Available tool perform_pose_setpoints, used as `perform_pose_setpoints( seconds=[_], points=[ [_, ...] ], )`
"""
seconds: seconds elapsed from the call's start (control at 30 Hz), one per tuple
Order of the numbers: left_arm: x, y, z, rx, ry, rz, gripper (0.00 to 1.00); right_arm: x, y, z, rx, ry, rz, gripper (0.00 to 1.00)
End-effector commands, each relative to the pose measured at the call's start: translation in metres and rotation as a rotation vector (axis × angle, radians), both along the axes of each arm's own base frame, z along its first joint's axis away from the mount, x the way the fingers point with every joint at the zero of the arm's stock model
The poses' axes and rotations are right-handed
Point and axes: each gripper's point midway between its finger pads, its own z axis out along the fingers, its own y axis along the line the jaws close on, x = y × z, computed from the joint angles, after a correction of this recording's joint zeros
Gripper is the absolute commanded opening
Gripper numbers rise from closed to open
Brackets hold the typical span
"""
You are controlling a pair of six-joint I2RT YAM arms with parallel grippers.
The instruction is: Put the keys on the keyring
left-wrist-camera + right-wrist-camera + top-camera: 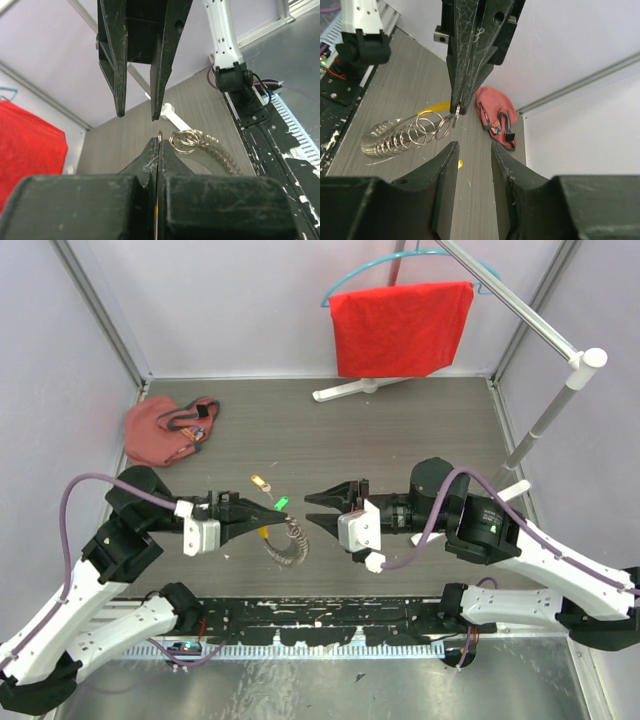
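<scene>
keyring [385,142] apparently pinched (wrist), green key [282,503] overhead

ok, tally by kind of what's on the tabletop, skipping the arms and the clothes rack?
green key: 1
gold key: 1
keyring: 1
pouch: 1
total: 4
</scene>
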Motion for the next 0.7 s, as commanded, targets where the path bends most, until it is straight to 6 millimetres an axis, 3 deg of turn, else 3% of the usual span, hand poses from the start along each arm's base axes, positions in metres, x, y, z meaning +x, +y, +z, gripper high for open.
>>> perform_pose_setpoints(
  seconds=[0.0, 0.17, 0.4, 0.67],
  points=[
    [0.015, 0.003, -0.006, 0.074, 0.077, 0.092, 0.00, 0.022, -0.001, -0.008, -0.028, 0.044, -0.132, 0.38],
    [0.027, 0.004, -0.025, 0.198, 0.157, 0.153, 0.00, 0.033, 0.008, -0.019, -0.048, 0.155, -0.203, 0.37],
    [0.037, 0.010, -0.049, 0.355, 0.288, 0.235, 0.00, 0.035, 0.019, -0.029, -0.060, 0.243, -0.215, 0.35],
    [0.043, 0.018, -0.050, 0.391, 0.309, 0.292, 0.00, 0.034, 0.026, -0.037, -0.035, 0.321, -0.220, 0.34]
  ],
)
